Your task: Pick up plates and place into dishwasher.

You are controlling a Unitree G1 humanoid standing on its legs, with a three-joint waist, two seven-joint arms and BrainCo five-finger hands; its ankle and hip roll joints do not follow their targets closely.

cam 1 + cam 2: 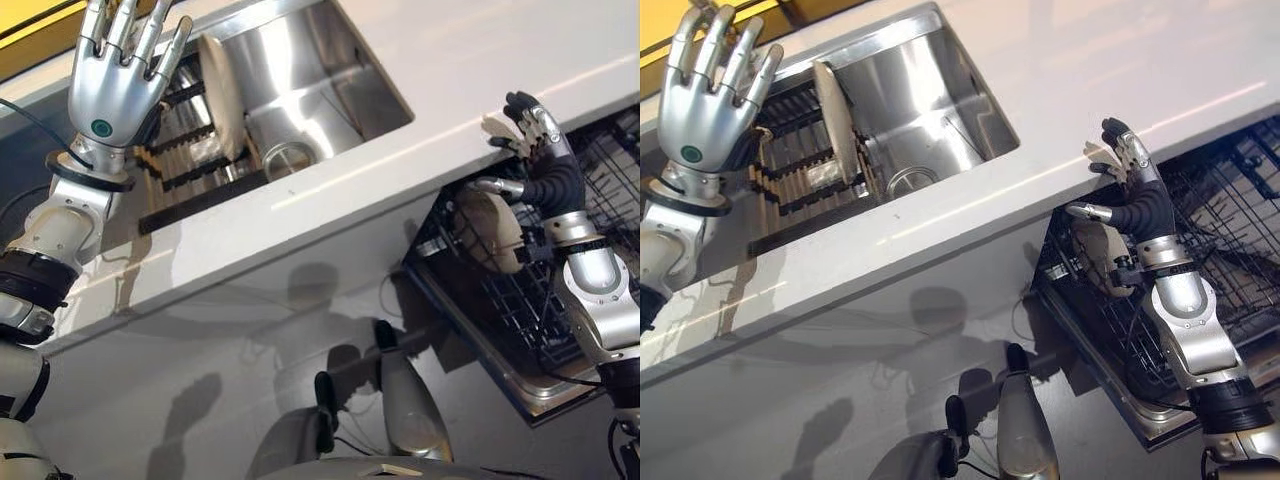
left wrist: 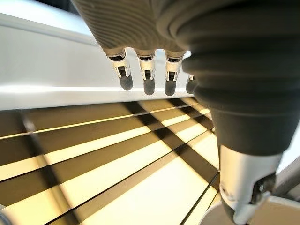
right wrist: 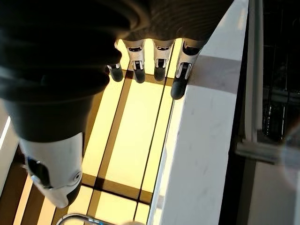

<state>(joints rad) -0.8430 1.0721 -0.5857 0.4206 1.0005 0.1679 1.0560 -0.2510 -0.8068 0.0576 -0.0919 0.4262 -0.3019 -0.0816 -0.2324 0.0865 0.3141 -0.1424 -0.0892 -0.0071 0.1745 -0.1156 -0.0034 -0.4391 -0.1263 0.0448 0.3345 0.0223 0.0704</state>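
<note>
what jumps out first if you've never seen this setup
A plate stands on edge in the dark rack inside the steel sink. The left hand is raised open beside it. The right hand is open at the counter edge, above a plate in the dishwasher rack.

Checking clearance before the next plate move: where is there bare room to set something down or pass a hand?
Bare: the white countertop beyond the sink, and the counter strip between sink and dishwasher rack. Crowded: the sink's slatted rack with the standing plate beside the open left hand; the rack corner where a plate sits by the open right hand.
</note>
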